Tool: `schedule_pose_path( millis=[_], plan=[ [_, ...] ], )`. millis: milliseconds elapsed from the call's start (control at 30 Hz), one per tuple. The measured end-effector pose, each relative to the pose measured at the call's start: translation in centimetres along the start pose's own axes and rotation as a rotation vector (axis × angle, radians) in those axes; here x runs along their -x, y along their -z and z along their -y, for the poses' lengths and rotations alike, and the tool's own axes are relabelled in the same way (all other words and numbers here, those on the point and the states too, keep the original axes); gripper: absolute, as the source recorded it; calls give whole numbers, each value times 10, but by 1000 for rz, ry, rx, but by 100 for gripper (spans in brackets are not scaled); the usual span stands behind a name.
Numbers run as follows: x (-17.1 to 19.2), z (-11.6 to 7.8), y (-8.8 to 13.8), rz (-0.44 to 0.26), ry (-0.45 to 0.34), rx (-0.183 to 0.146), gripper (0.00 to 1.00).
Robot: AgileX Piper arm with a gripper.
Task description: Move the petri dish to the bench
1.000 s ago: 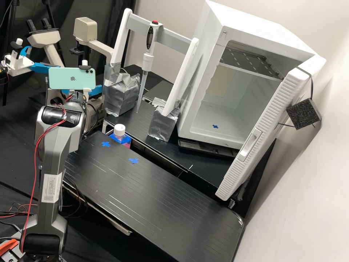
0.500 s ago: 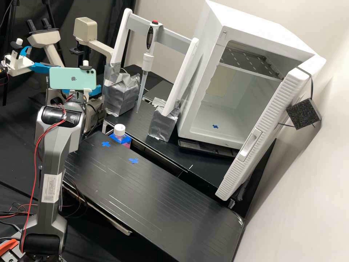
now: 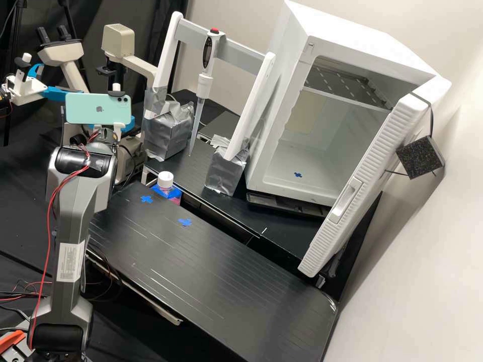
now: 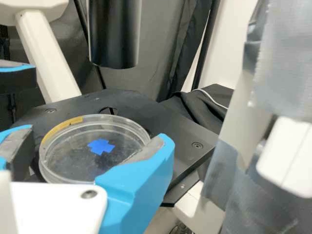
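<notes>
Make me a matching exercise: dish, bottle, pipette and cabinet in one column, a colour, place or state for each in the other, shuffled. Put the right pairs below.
1. Dish
2. Bottle
3. Pipette
4. Cabinet

A. Red on top, tip pointing down
B. Door open
C. Between the fingers of the claw
D. White cap, beside the bench

Pairs: 1-C, 2-D, 3-A, 4-B

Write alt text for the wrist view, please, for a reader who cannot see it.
A clear, round petri dish sits on a black plate, between the blue fingers of a white gripper. A blue cross shows through the dish, and a yellow strip marks its rim. A black cylinder and silver tape are nearby.
</notes>
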Motion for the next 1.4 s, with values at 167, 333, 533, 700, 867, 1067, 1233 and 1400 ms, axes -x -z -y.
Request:
schedule_pose_path(
  millis=[167, 333, 533, 700, 867, 1067, 1233, 1400],
  plan=[
    [0, 0, 0, 1, -1, -2, 0],
    [0, 0, 0, 2, -2, -1, 0],
    [0, -1, -1, 34, -29, 27, 100],
    [0, -2, -3, 51, -33, 18, 100],
    [0, -1, -3, 54, -30, 18, 100],
    [0, -1, -3, 54, -28, 20, 100],
    [0, -1, -3, 52, -27, 15, 0],
    [0, -1, -3, 52, -27, 14, 0]
  ],
)
